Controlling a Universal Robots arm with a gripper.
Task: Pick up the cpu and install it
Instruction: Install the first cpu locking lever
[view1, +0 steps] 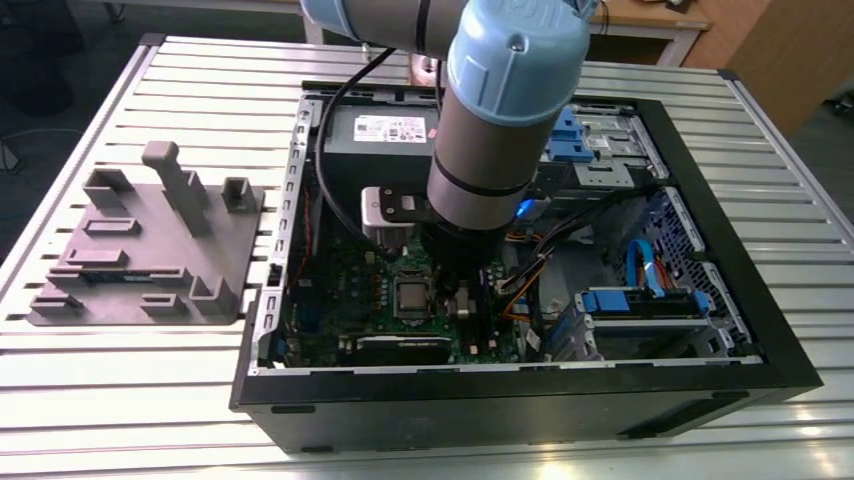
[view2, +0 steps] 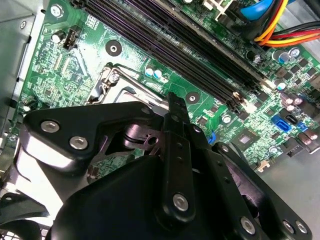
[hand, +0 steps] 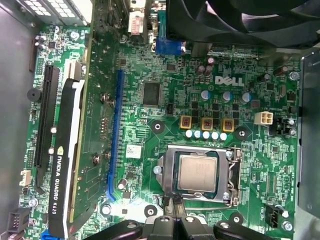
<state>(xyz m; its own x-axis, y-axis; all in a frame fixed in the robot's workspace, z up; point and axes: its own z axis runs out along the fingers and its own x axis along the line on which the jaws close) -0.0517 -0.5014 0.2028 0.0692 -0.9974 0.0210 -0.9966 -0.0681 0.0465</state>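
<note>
Print is showing in four places. A line of large white lettering is sitting on the green circuit board (hand: 150, 65), near the cpu (hand: 198, 172), past a row of small round capacitors. A line of white lettering is running along the black edge of the expansion card (hand: 62, 175). A small white sticker (hand: 133, 151) with dark print is lying on the board beside the blue slot (hand: 116, 135). In the exterior view, a white label (view1: 388, 128) with fine print is sitting on the grey metal box (view1: 350, 150); its text is too small to tell.
</note>
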